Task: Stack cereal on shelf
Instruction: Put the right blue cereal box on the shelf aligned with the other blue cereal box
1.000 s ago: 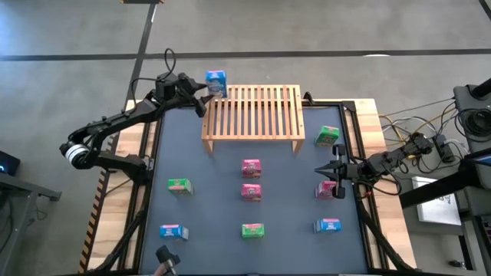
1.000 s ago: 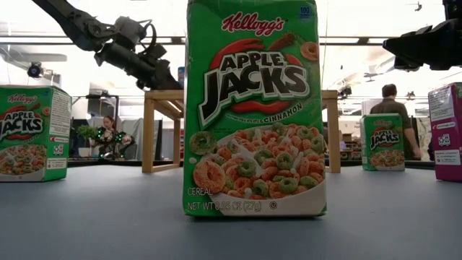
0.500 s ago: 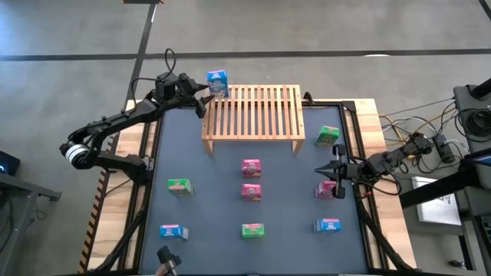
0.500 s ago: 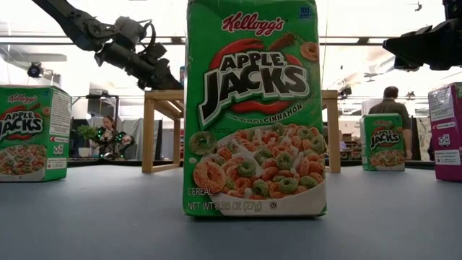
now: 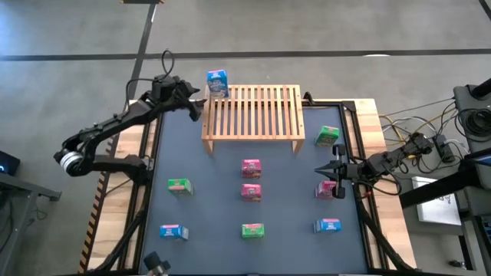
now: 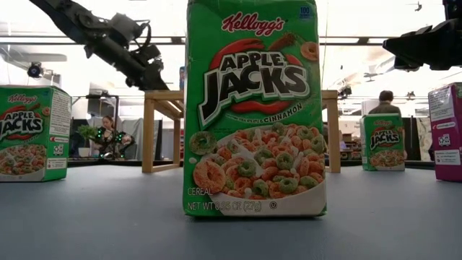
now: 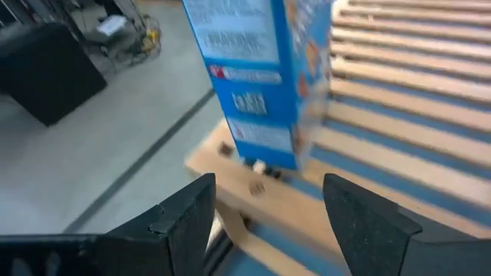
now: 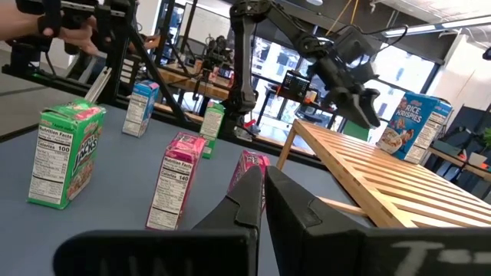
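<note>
On the dark table (image 5: 215, 195) we count one wooden slatted shelf (image 5: 253, 113) at the far side, with a blue cereal box (image 5: 217, 82) standing upright on its far left corner. We find the left gripper (image 5: 192, 105) just beside that box and clear of it, its fingers (image 7: 188, 215) spread apart with nothing between them; the wrist view shows the box past the fingertips, resting on the shelf's end board. The other boxes stand on the table in front of the shelf: two pink boxes (image 5: 251, 169) one behind the other in the middle, a green box (image 5: 179, 185) to the left, a green box (image 5: 253, 229) at the near middle, a blue box (image 5: 173, 231) at near left, a blue box (image 5: 327, 225) at near right, and a green box (image 5: 327, 136) just right of the shelf. We note the right gripper (image 5: 336, 170) at the table's right edge, fingers pressed together, empty, above a pink box (image 5: 326, 189).
</note>
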Robot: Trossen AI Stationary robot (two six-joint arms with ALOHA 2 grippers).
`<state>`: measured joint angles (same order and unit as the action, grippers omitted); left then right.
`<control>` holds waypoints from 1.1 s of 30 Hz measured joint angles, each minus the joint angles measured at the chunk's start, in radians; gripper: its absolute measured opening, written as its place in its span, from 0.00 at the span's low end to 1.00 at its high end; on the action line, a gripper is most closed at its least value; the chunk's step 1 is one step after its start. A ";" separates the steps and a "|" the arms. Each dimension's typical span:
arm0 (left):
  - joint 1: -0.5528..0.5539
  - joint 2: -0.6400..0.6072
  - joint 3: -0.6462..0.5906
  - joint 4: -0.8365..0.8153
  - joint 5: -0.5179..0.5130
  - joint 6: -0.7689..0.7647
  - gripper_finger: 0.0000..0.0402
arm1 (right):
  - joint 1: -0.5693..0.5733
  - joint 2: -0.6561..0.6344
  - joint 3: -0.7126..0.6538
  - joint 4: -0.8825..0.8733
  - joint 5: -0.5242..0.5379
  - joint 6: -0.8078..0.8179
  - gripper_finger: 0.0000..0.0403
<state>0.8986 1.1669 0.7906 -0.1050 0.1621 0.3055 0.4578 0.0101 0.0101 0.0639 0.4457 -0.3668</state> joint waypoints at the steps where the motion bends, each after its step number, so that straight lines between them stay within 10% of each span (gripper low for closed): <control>1: 0.000 -0.023 0.000 -0.039 0.001 0.000 0.56 | 0.000 0.000 0.000 0.000 0.000 0.000 0.02; 11: -0.098 -0.309 0.000 -0.357 0.091 -0.139 0.56 | 0.000 0.000 0.000 0.000 0.000 0.000 0.02; 20: -0.480 -0.487 0.000 -0.410 0.018 -0.389 0.56 | 0.000 0.000 0.000 0.000 0.000 0.000 0.02; 33: -1.281 -0.430 0.033 -0.355 -0.637 -0.492 0.49 | 0.000 0.000 0.000 0.000 0.000 0.000 0.02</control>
<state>-0.3823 0.7368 0.8236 -0.4603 -0.4745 -0.1865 0.4580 0.0100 0.0101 0.0639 0.4456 -0.3668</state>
